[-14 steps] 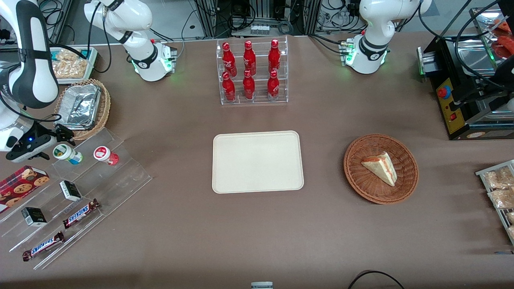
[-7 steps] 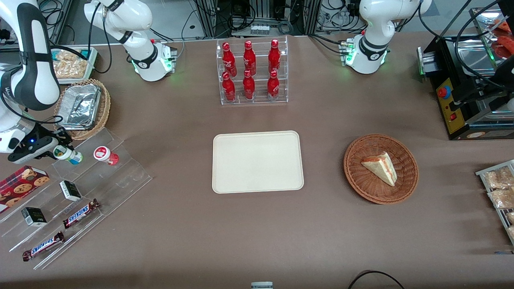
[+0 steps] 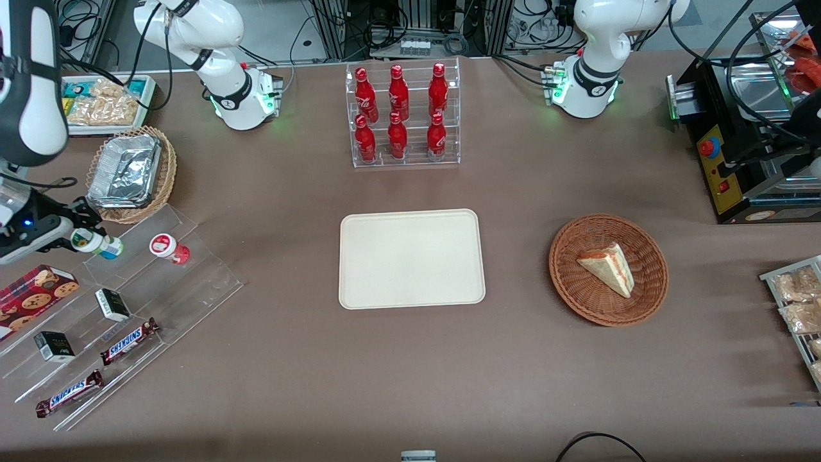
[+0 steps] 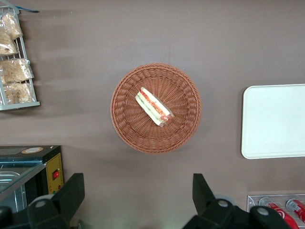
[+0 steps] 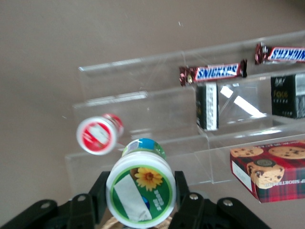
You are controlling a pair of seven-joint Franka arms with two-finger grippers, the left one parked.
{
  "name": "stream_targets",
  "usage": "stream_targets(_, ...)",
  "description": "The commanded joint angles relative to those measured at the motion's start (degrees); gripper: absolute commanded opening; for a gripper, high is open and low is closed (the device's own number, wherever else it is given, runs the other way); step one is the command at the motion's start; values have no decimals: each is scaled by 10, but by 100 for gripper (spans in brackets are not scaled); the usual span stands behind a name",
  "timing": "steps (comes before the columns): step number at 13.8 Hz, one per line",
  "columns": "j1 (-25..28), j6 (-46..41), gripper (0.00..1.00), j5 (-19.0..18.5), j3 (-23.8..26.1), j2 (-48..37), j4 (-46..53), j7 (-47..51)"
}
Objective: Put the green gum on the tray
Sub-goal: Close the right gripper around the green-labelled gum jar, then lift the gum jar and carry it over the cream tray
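The green gum, a small white bottle with a green-and-white lid and a teal label, is between the fingers of my right gripper, just above the top step of the clear acrylic shelf at the working arm's end of the table. In the right wrist view its flower-printed lid faces the camera, with the black fingers pressed on both sides, so my gripper is shut on it. The cream tray lies bare at the table's middle, well apart from the gripper; it also shows in the left wrist view.
The red-lidded bottle stands on the shelf beside the gum. Snickers bars and black boxes fill the lower steps, and a cookie box is on the top step. A wicker basket with a foil tray, a cola bottle rack and a sandwich basket stand around.
My gripper came onto the green gum, took hold of it, and has carried it a little toward the working arm's end, off its spot beside the red-lidded bottle.
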Motion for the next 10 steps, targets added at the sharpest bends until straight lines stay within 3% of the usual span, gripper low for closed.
stream_targets(1, 62, -72, 0, 3, 2, 3, 62, 94)
stream_targets(10, 342, -64, 0, 1, 2, 41, 92, 555)
